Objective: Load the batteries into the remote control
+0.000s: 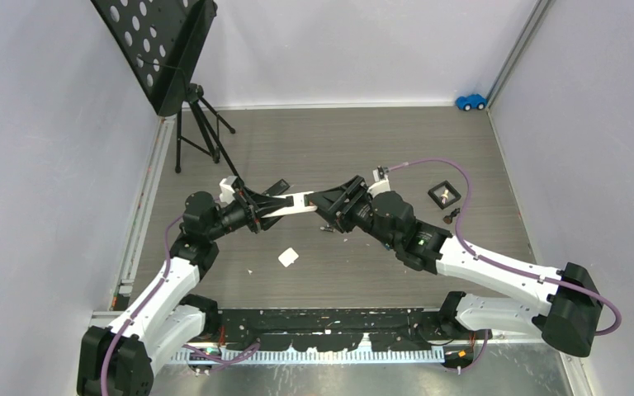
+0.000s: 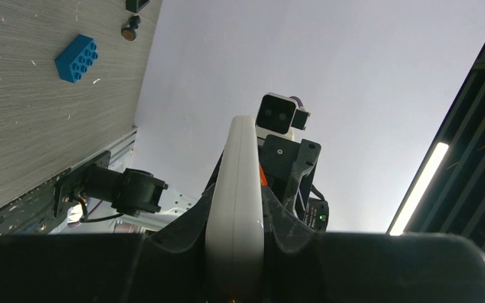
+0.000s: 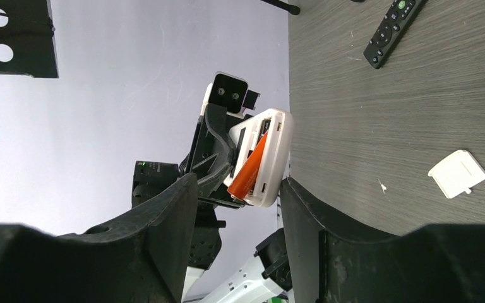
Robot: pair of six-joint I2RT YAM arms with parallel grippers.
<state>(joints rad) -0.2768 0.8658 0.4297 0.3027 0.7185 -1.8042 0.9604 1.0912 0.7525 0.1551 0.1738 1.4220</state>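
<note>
The left gripper (image 2: pixel 237 224) is clamping the long white plastic remote control (image 2: pixel 240 164) edge-on between its fingers, and the remote is running up the middle of the left wrist view. The right gripper (image 3: pixel 237 186) is standing partly open. Its dark fingers (image 3: pixel 170 221) are flanking the remote's end and gripping nothing. The orange cylindrical battery (image 3: pixel 250 169) is lying tilted across the remote's open compartment at the centre of the right wrist view. On the grey wood-grain table (image 3: pixel 385 113), a small white square cover (image 3: pixel 458 172) is lying at right, and a slim black remote (image 3: pixel 395 31) is lying at upper right. A blue studded block (image 2: pixel 76 58) is sitting at the upper left of the left wrist view.
</note>
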